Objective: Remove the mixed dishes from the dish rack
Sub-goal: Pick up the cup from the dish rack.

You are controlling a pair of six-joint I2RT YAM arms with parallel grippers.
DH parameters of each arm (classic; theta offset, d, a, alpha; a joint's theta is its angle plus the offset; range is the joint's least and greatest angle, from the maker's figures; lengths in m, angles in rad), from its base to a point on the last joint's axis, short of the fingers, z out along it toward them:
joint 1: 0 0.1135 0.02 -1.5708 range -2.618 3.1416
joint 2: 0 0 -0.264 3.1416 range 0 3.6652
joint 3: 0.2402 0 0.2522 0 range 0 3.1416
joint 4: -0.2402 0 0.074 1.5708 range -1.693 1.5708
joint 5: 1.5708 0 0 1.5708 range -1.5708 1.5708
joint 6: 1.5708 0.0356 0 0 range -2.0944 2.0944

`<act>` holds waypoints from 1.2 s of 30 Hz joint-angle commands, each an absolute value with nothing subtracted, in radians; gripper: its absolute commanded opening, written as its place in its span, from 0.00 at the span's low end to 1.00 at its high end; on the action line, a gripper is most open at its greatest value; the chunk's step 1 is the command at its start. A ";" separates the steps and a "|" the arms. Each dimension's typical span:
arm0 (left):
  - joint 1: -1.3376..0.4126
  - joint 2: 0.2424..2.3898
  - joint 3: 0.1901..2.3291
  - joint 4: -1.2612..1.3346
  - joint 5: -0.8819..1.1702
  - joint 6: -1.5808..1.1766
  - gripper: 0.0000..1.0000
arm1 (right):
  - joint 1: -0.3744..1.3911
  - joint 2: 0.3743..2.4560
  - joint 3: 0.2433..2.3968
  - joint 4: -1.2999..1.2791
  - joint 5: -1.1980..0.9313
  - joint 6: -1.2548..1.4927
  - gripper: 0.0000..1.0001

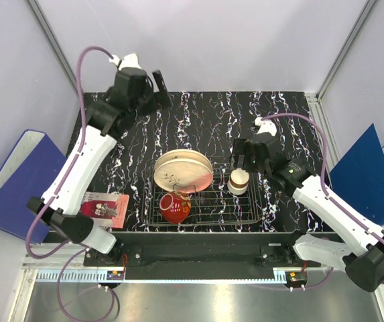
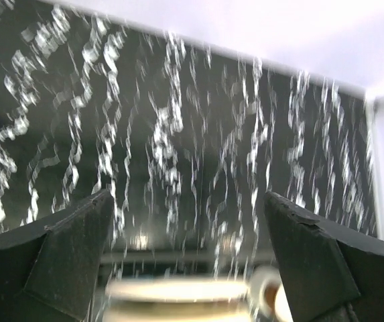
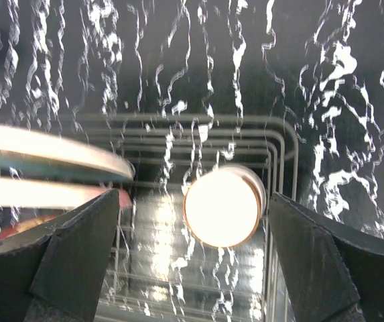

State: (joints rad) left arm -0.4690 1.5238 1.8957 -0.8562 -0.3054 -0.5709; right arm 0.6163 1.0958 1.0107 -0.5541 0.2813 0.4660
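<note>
Silver wire dish rack (image 1: 257, 216) sits low centre in your top view, on the black marbled surface (image 1: 279, 114). Your right claw (image 1: 243, 158) hangs directly over the small brown-cream cup (image 1: 238, 182), which stands in the rack's upper right corner. Claw and cup are apart, not touching. Two cream plates (image 1: 183, 170) stand on edge in the rack's upper left part, with the red bowl-cup (image 1: 175, 208) just below them. Your left claw (image 1: 159, 83) is well apart from the rack, at the upper left of the frame, over the surface.

The right wrist view adds what the top view cannot: the cup's round pale top lies centred between the fingers (image 3: 78, 261), with rack wires around it and plate rims at the left edge. The left wrist view is blurred and gives marbling and pale wall, plus cream plate rims and the cup along the bottom edge.

Both claws are spread wide and hold nothing. A red card (image 1: 108, 206) lies outside the rack, at lower left.
</note>
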 commanded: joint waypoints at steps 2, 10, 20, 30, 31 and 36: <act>-0.508 1.425 1.689 -0.779 -0.350 -0.543 0.99 | 0.683 1.097 1.019 -0.675 0.390 0.468 1.00; -0.560 1.258 1.525 -0.747 -0.345 -0.529 0.99 | 0.703 1.215 1.005 -0.658 0.407 0.472 1.00; -0.571 1.160 1.428 -0.747 -0.333 -0.537 0.99 | 0.703 1.292 0.922 -0.549 0.350 0.500 1.00; -0.583 1.172 1.407 -0.746 -0.327 -0.554 0.99 | 0.703 1.296 0.893 -0.512 0.342 0.495 0.82; -0.584 1.173 1.404 -0.744 -0.330 -0.552 0.99 | 0.703 1.289 0.890 -0.506 0.342 0.494 0.79; -0.591 1.172 1.397 -0.744 -0.337 -0.554 0.99 | 0.703 1.264 0.879 -0.509 0.354 0.495 0.61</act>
State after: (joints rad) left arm -0.5842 1.1748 1.4006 -0.7898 -0.3225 -0.5503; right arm 0.6949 1.3006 0.8883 -0.5381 0.3416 0.4908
